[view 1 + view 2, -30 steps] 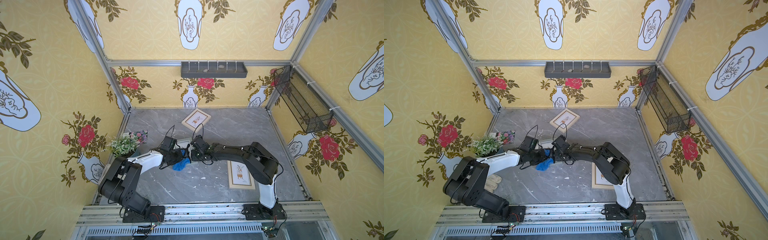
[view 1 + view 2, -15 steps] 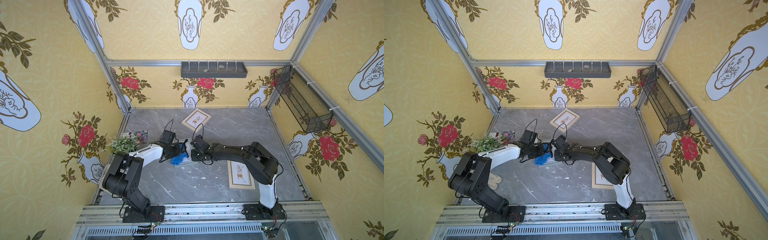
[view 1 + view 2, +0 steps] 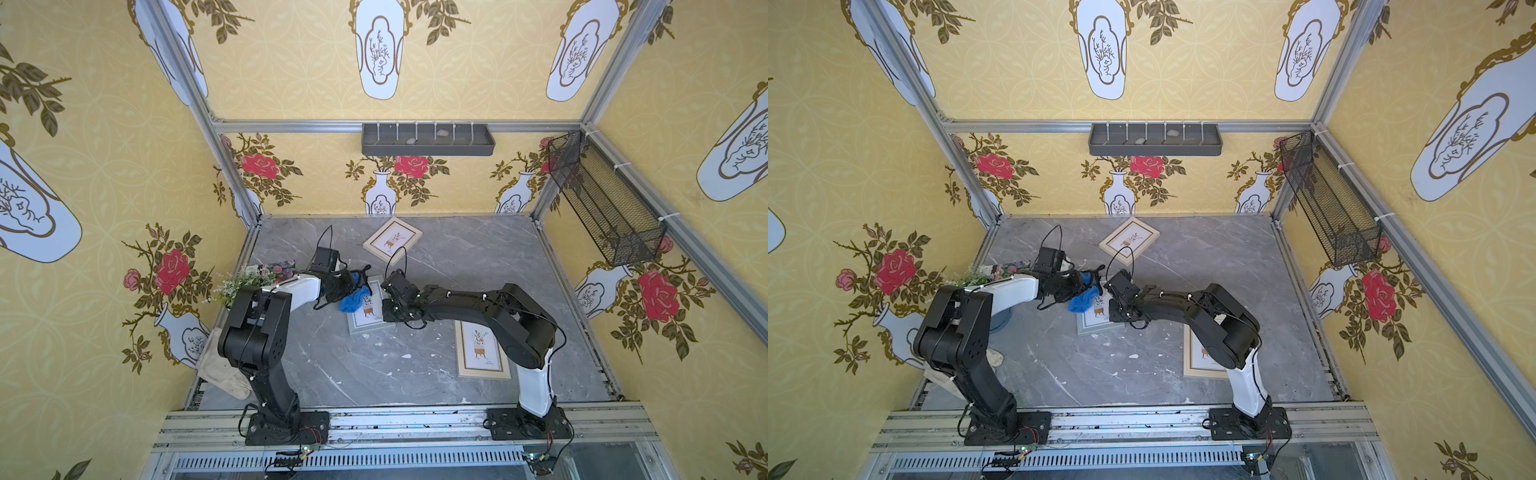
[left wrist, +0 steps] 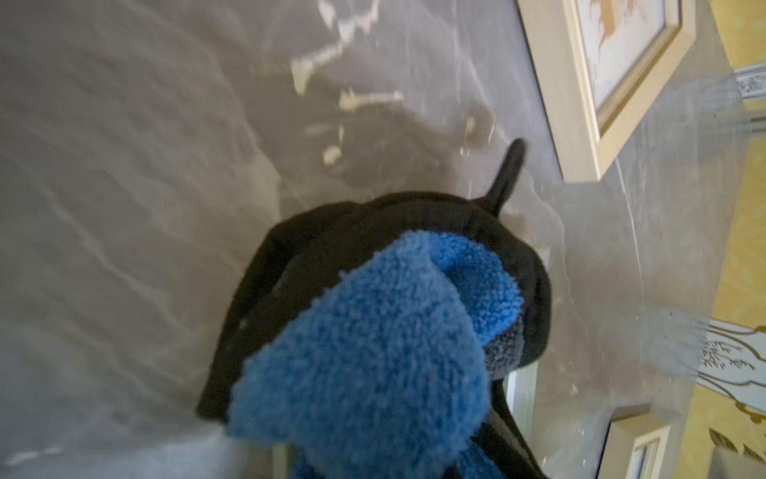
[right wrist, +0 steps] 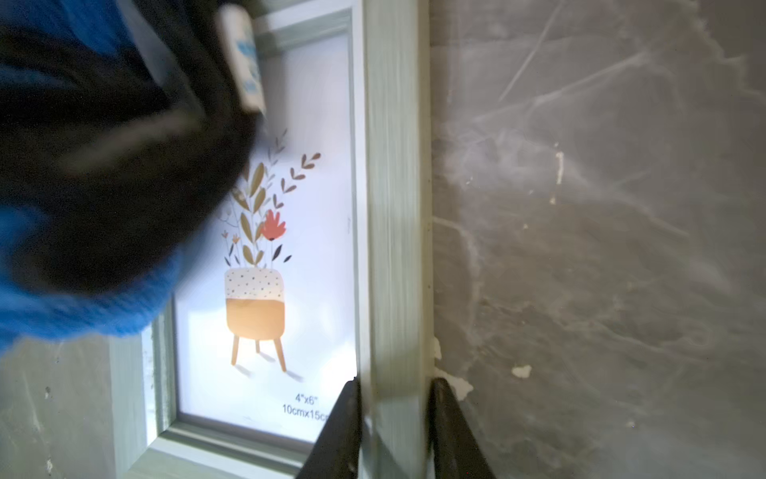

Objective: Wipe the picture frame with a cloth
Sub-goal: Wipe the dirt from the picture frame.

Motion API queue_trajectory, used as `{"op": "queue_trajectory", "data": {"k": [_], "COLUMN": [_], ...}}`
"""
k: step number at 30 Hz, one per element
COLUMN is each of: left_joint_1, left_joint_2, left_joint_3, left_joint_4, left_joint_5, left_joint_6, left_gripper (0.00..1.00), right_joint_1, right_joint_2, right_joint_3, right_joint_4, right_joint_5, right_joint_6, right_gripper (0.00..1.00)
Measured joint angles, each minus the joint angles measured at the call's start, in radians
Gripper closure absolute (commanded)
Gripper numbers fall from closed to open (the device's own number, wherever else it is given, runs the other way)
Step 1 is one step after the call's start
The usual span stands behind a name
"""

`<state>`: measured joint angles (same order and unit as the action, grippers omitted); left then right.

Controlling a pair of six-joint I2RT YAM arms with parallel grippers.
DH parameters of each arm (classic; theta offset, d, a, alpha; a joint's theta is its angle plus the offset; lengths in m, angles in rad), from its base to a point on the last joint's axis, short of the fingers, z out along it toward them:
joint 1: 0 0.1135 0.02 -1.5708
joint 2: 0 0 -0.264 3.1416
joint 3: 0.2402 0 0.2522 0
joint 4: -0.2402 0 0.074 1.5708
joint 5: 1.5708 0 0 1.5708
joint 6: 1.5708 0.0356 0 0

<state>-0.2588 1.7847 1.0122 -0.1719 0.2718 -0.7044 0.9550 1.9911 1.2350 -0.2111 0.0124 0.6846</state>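
My left end effector is closed on the blue cloth. The cloth is bunched up and lies over the side of the green frame nearest to the left arm. The frame lies flat on the bench, between the two arms. My right end effector grips the frame's side rail, one finger on each side. The wrist views are blurred, so I only think the cloth touches the glass.

Twin high views down over the whole table; both wrist cameras close on the cloth.
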Motion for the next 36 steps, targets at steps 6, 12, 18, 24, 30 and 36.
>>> {"op": "queue_trajectory", "data": {"k": [6, 12, 18, 24, 30, 36], "left_joint_1": [-0.087, -0.167, -0.082, -0.04, -0.114, -0.237], "left_joint_2": [-0.103, -0.222, -0.127, -0.036, -0.149, -0.231], "left_joint_3": [-0.126, -0.299, -0.212, -0.081, -0.174, -0.31], "left_joint_4": [-0.013, 0.054, 0.066, 0.032, -0.005, 0.055], "left_joint_5": [-0.055, -0.061, 0.013, -0.004, -0.055, -0.074], "left_joint_6": [0.016, -0.037, -0.032, -0.006, -0.003, -0.066], "left_gripper": [1.0, 1.0, 1.0, 1.0, 1.0, 1.0], "right_joint_1": [0.0, -0.001, 0.0, 0.001, 0.001, 0.001], "right_joint_2": [0.0, 0.004, 0.004, -0.001, -0.001, 0.002], "right_joint_3": [0.0, 0.007, 0.01, 0.005, 0.004, 0.005], "right_joint_4": [0.001, -0.008, -0.011, -0.006, -0.006, -0.005], "right_joint_5": [-0.001, -0.002, -0.001, 0.0, 0.001, 0.0], "right_joint_6": [0.002, -0.001, -0.001, 0.001, 0.001, 0.0], "right_gripper": [0.85, 0.85, 0.85, 0.85, 0.85, 0.85]}}
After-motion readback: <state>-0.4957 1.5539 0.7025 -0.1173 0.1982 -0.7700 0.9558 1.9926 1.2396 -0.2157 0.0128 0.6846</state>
